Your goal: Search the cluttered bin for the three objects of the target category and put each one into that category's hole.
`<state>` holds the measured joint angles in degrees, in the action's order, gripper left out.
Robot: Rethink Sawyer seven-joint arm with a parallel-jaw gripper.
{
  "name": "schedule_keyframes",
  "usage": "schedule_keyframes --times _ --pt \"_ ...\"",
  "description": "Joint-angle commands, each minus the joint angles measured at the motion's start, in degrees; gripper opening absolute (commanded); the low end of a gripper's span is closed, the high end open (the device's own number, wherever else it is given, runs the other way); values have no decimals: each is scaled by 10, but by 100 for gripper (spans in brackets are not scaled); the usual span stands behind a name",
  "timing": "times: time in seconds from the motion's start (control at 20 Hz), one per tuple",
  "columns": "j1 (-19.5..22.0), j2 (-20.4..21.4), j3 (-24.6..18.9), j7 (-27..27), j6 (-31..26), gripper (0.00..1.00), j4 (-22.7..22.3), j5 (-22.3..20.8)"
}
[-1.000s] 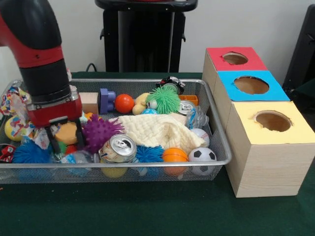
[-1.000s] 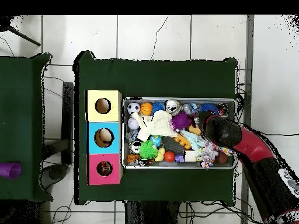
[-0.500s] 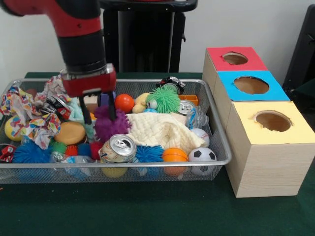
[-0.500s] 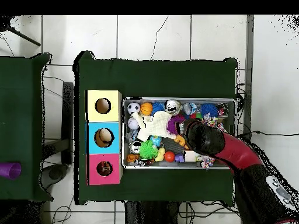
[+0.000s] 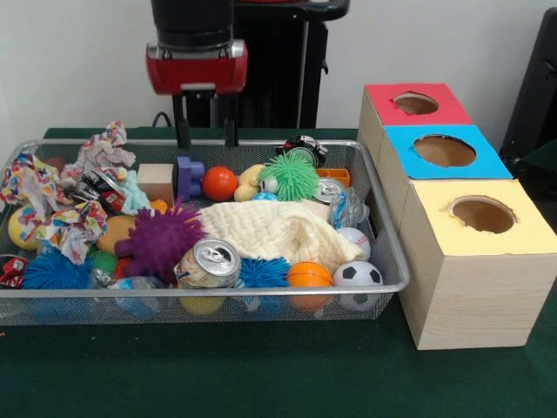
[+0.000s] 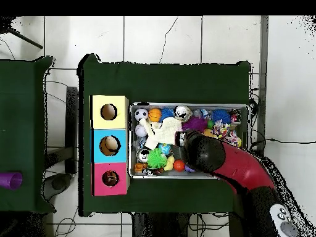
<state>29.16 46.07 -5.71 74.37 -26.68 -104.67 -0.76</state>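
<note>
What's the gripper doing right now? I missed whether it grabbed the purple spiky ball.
Gripper: open and empty, raised above the bin's middle; the purple spiky ball lies in the bin.

The arm comes straight down with its red wrist block level and the hand (image 5: 206, 133) pointing at the table. Its two black fingers (image 5: 184, 132) hang parallel with a clear gap between them, holding nothing, above the bin's middle.
</note>
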Motion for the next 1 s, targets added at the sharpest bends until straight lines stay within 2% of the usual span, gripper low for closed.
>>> schedule_keyframes --times 0.05,0.35,0.55,0.8,1.0 --pt "-3 38 61 135 -114 100 38 20" --pt "54 -74 -23 -4 -200 100 194 -13" --pt "79 -132 -72 -87 -213 100 271 -40" --pt "102 -193 -125 -152 -225 100 338 -64" --pt "111 -234 -152 -175 -235 100 379 -86"
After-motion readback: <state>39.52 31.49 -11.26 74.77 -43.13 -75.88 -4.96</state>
